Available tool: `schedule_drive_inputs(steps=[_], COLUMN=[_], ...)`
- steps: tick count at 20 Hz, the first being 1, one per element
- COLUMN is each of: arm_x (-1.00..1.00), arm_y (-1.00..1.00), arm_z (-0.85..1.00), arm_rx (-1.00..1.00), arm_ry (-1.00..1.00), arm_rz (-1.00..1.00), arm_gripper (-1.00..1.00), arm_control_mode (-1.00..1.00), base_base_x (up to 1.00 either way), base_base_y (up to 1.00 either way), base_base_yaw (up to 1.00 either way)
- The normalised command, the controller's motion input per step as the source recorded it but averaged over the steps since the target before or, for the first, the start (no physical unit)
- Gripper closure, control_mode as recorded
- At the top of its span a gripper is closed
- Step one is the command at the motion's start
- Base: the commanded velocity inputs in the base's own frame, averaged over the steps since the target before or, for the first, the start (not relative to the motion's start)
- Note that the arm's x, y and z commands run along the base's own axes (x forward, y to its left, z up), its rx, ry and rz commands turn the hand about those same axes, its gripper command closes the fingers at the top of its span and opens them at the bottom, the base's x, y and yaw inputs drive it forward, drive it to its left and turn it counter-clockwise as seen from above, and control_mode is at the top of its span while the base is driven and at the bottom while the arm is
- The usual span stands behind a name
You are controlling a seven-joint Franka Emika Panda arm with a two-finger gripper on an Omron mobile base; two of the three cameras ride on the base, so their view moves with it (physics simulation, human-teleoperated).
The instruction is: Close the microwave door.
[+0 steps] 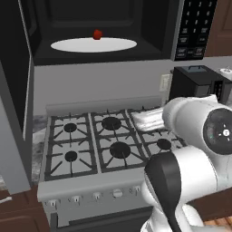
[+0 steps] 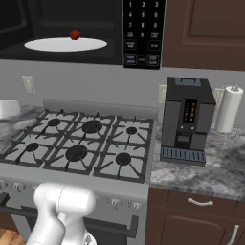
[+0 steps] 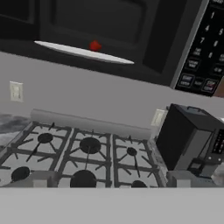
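The microwave (image 1: 149,27) hangs above the stove with its cavity exposed; a white turntable (image 1: 93,44) inside carries a small red item (image 1: 97,34). Its keypad strip (image 2: 142,31) is at the right of the cavity. The microwave door (image 1: 13,90) stands swung out at the far left, a tall dark panel with a grey edge reaching down beside the stove. My gripper (image 3: 111,181) is open, fingertips (image 3: 39,178) wide apart with nothing between them. It sits high in front of the stove, facing the back wall, about level with the microwave's floor and to the right of the door.
A gas stove (image 1: 108,140) with several burners lies under the microwave. A black coffee machine (image 2: 186,119) and a paper towel roll (image 2: 227,109) stand on the marble counter (image 2: 210,172) to the right. My white arm (image 1: 199,149) fills the lower right of the left base view.
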Motion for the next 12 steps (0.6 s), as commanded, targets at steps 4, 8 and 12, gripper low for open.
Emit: schedule_drive_inputs(steps=[4, 8, 12], arm_x=[-1.00, -1.00, -0.97], arm_y=[0.61, 0.53, 0.83], arm_z=[0.08, 0.12, 0.13], arm_rx=[-0.14, -0.08, -0.08], arm_ry=[-0.35, -0.40, -0.33], arm_rz=[0.02, -0.01, -0.11], arm_gripper=[-1.00, -1.00, -1.00], arm_control_mode=[-1.00, -1.00, -1.00], base_base_x=[0.00, 0.00, 0.00], base_base_y=[0.00, 0.00, 0.00], base_base_yaw=[0.00, 0.00, 0.00])
